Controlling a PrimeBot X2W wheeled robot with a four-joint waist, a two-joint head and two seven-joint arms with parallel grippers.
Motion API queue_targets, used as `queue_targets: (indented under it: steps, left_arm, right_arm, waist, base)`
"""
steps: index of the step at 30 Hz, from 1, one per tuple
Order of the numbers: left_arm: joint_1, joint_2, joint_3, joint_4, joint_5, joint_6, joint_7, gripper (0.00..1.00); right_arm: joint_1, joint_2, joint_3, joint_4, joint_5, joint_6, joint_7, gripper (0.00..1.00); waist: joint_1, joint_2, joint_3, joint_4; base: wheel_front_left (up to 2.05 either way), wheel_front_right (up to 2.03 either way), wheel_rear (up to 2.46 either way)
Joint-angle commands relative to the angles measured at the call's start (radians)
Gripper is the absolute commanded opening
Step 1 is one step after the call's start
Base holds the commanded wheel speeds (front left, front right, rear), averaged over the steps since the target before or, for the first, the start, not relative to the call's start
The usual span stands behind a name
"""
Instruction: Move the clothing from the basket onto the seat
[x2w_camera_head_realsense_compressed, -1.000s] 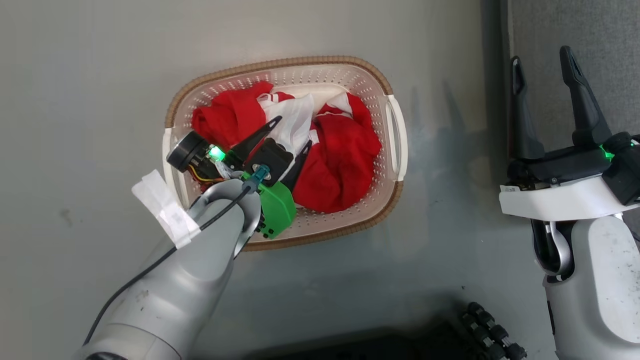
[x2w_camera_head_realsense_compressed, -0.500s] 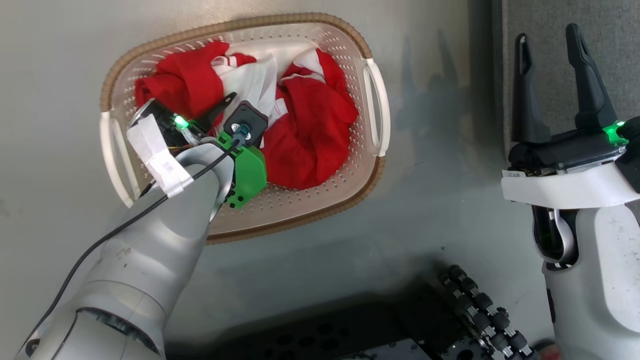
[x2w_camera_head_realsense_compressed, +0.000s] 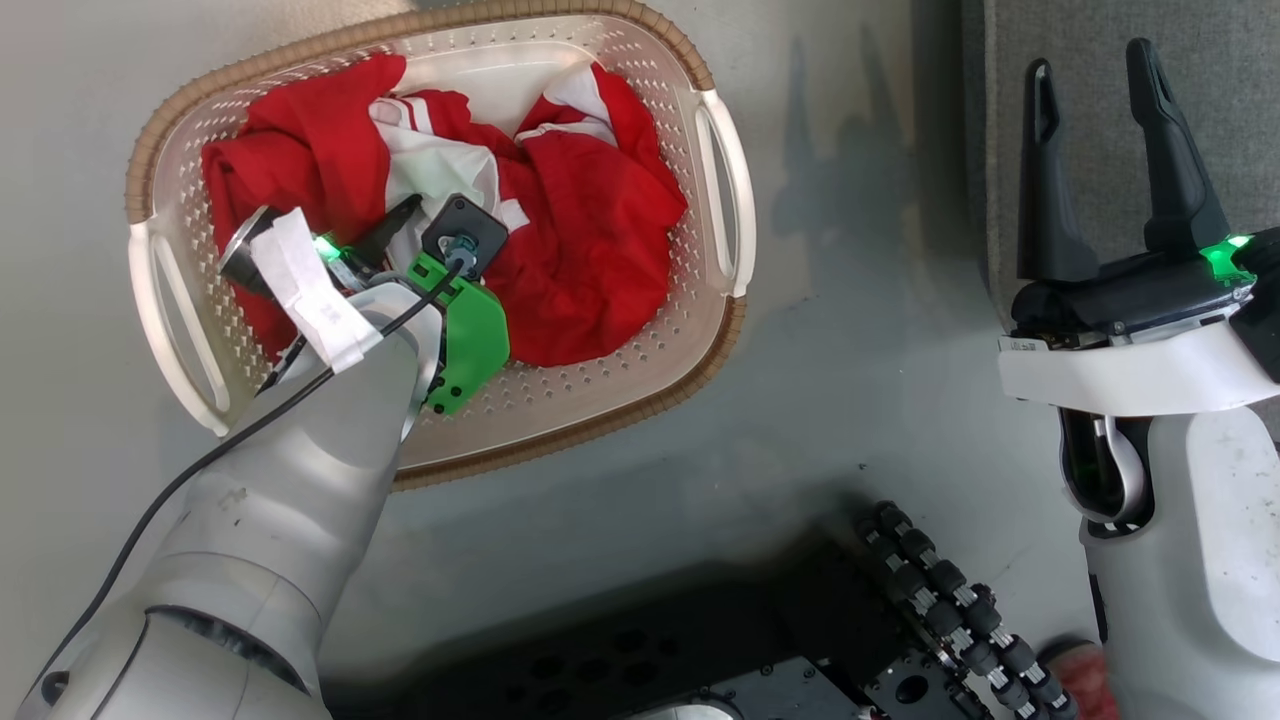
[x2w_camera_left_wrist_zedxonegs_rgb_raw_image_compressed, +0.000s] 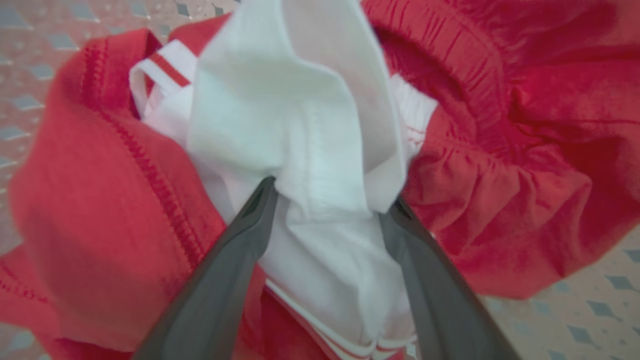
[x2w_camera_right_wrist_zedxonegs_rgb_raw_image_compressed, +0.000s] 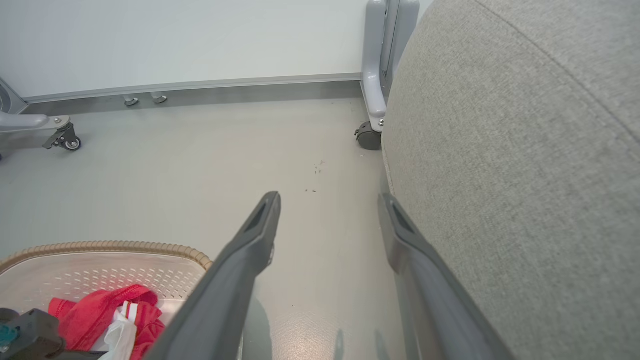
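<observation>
Left wrist view: the left gripper (x2w_camera_left_wrist_zedxonegs_rgb_raw_image_compressed: 332, 192) stands spread, its two fingers (x2w_camera_left_wrist_zedxonegs_rgb_raw_image_compressed: 235, 250) pushed down either side of a white fold of the clothing (x2w_camera_left_wrist_zedxonegs_rgb_raw_image_compressed: 500, 175). That red and white garment lies heaped in the basket (x2w_camera_head_realsense_compressed: 720, 190) on the grey floor (x2w_camera_head_realsense_compressed: 860, 330). The right gripper (x2w_camera_head_realsense_compressed: 1090, 57) hangs spread and empty just beside the seat (x2w_camera_right_wrist_zedxonegs_rgb_raw_image_compressed: 525, 150).

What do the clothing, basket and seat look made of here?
The clothing looks like soft matte fabric: creases, stitched seams. The basket seems semi-glossy cream plastic, perforated, with a brown woven-look rim. The seat is grey woven upholstery, its coarse weave visible.
</observation>
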Motion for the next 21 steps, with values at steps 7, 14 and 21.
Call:
queue_targets:
  steps: [7,14,21]
  left_arm:
    - [-0.019,0.020,0.005,0.009,-0.021,0.025,0.023,0.00]
    - [-0.012,0.021,0.011,0.010,-0.045,0.032,-0.007,0.00]
    - [0.023,0.010,0.016,0.010,-0.071,0.036,-0.077,0.00]
  right_arm:
    - [-0.015,-0.001,0.003,-0.006,0.011,-0.001,-0.002,1.00]
    - [-0.017,-0.001,-0.001,0.006,0.017,-0.001,-0.002,1.00]
    - [-0.009,-0.001,0.006,0.017,0.022,-0.001,-0.002,1.00]
  waist:
    - [-0.0001,-0.0001,0.018,-0.009]
    - [-0.0001,-0.0001,0.004,-0.010]
    - [-0.0001,-0.0001,-0.069,0.007]
  base:
    - [0.00,0.00,0.00]
    - [0.00,0.00,0.00]
    - [0.00,0.00,0.00]
